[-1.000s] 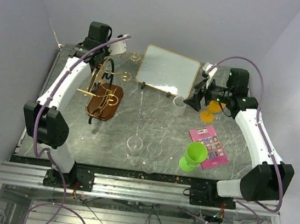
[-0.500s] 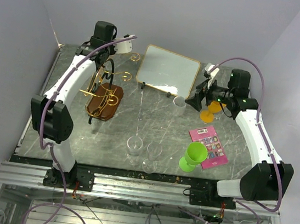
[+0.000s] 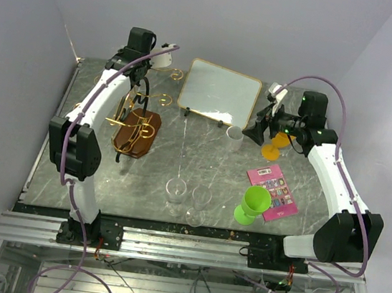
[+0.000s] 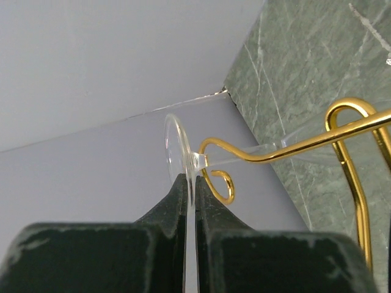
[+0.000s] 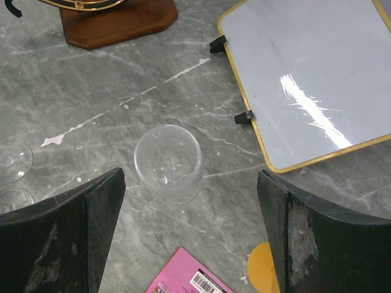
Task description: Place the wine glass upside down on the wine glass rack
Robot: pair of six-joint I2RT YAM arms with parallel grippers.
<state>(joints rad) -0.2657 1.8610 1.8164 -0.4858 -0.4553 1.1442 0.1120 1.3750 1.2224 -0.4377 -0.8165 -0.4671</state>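
My left gripper (image 4: 190,180) is shut on the thin round foot of a clear wine glass (image 4: 174,146). The glass lies sideways, its stem running right along a scrolled gold arm of the wine glass rack (image 4: 305,143). In the top view the rack (image 3: 136,135) stands at the back left on its brown wooden base, with my left gripper (image 3: 147,75) at its far side. My right gripper (image 5: 189,174) hangs open over an upright clear glass (image 5: 168,162) on the table. That glass (image 3: 234,133) sits just left of my right gripper (image 3: 254,134).
A gold-framed white board (image 3: 220,92) leans at the back centre. Two clear glasses (image 3: 176,191) (image 3: 200,198) stand near the front edge. A green goblet (image 3: 252,203), a pink booklet (image 3: 277,190) and an orange glass (image 3: 275,146) are on the right.
My left arm has swung its elbow right and carried its wrist slightly back and right over the rack, still gripping the glass. The right arm has not moved.
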